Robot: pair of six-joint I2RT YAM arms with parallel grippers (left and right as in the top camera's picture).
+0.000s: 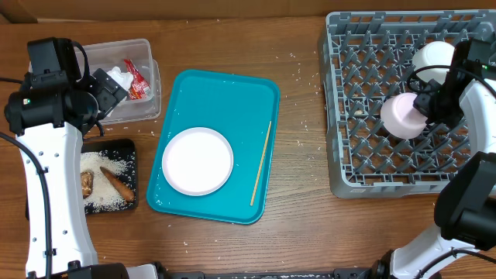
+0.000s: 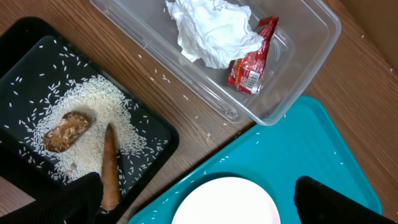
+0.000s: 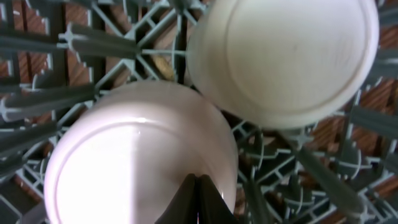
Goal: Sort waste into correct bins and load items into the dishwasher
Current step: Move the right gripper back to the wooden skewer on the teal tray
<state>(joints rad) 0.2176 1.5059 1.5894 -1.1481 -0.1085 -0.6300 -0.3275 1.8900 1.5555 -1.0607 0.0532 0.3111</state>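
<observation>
My right gripper (image 1: 423, 105) (image 3: 199, 194) is shut on the rim of a light pink bowl (image 1: 399, 116) (image 3: 137, 155) and holds it tilted over the grey dish rack (image 1: 349, 155) (image 3: 93, 43). A white dish (image 1: 432, 56) (image 3: 286, 56) sits in the rack beside it. My left gripper (image 1: 111, 87) (image 2: 199, 208) is open and empty, between the clear tub (image 1: 153, 77) (image 2: 311, 37) and the black tray (image 1: 128, 151) (image 2: 25, 43). The tub holds a crumpled napkin (image 1: 118, 76) (image 2: 211, 31) and a red wrapper (image 1: 138, 81) (image 2: 252, 59). The black tray holds rice (image 1: 105, 167) (image 2: 93, 99), a long scrap (image 1: 118, 184) (image 2: 110, 165) and a lumpy scrap (image 1: 87, 182) (image 2: 67, 129).
A teal tray (image 1: 225, 93) (image 2: 311, 149) lies mid-table with a white plate (image 1: 198, 160) (image 2: 227, 202) and a thin wooden stick (image 1: 261, 163) on it. Loose rice grains are scattered on the wood around the tray and the rack.
</observation>
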